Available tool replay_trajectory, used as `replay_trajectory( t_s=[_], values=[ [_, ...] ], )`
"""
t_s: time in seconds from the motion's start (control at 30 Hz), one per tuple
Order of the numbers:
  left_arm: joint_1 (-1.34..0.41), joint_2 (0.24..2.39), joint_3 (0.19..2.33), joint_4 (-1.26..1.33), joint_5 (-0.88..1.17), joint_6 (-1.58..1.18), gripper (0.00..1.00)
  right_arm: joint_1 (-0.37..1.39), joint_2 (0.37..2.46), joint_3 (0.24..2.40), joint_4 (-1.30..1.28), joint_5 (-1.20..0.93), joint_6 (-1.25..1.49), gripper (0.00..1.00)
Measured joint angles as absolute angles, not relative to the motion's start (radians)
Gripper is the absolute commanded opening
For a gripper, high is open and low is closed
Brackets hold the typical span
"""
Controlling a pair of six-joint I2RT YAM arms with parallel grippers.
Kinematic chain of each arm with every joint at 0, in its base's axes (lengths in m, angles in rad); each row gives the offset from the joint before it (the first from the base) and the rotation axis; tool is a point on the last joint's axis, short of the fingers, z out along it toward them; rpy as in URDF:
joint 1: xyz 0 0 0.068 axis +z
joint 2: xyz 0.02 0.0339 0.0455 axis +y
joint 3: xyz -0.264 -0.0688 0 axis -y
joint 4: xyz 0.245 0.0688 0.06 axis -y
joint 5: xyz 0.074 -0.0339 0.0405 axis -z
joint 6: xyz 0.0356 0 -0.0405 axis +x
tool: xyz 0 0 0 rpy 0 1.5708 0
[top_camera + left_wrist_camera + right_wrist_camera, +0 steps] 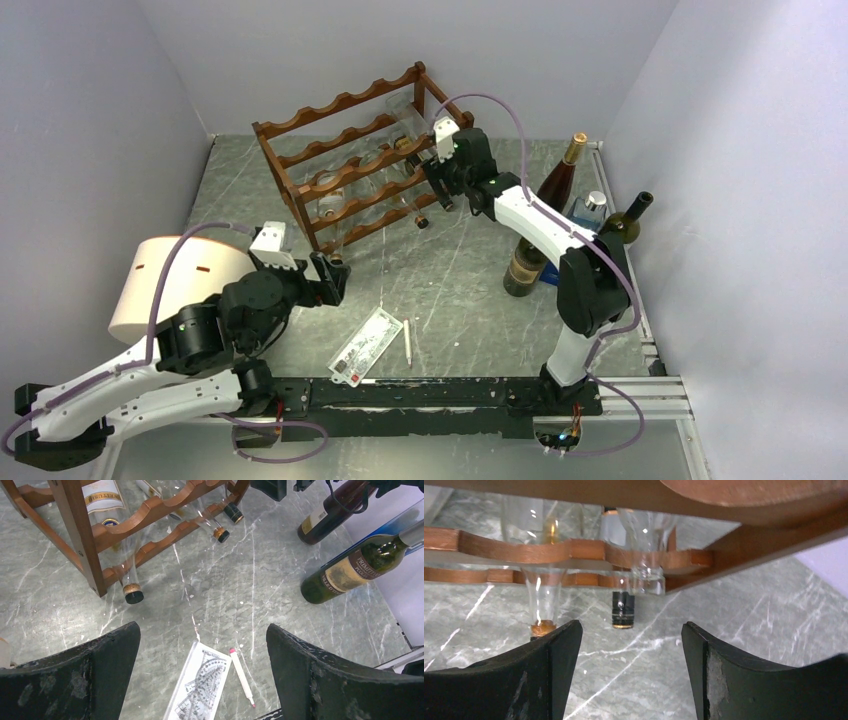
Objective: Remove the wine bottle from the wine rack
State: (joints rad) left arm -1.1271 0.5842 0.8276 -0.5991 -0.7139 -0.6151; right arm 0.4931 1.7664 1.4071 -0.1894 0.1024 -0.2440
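The reddish-brown wine rack (345,165) stands at the back of the table, with several clear wine bottles lying in its scalloped rails, necks pointing toward me. My right gripper (441,186) is at the rack's right end. In the right wrist view it (629,630) is open and empty, below a rail (574,552), with a clear bottle neck (646,555) just above and a black-capped neck (623,610) ahead. My left gripper (335,280) is open and empty in front of the rack's left post (80,535), over bare table (202,630).
Dark bottles stand at the right: a gold-topped one (560,180), a green one (625,220) and one nearer (525,265), by a blue box (585,212). A cream cylinder (170,285) sits at the left. A protractor packet (367,345) and a pen (407,342) lie near the front.
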Motion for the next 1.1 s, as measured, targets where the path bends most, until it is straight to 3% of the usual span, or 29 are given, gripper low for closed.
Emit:
replay_trajectory(
  t_s=[0.67, 0.93, 1.03, 1.1],
  values=[
    [-1.127, 0.604, 0.833, -0.598, -0.713, -0.606, 0.99, 0.445, 1.939, 1.528, -0.136, -0.017, -0.294, 0.59],
    [-1.127, 0.611, 0.837, -0.595, -0.711, -0.605, 0.99, 0.444, 1.962, 1.528, -0.113, -0.019, -0.289, 0.57],
    [-1.127, 0.615, 0.839, -0.595, -0.711, -0.598, 0.99, 0.444, 1.976, 1.535, -0.117, -0.019, -0.285, 0.53],
    [-1.127, 0.617, 0.841, -0.595, -0.711, -0.596, 0.99, 0.443, 1.984, 1.543, -0.127, -0.018, -0.283, 0.44]
  ],
)
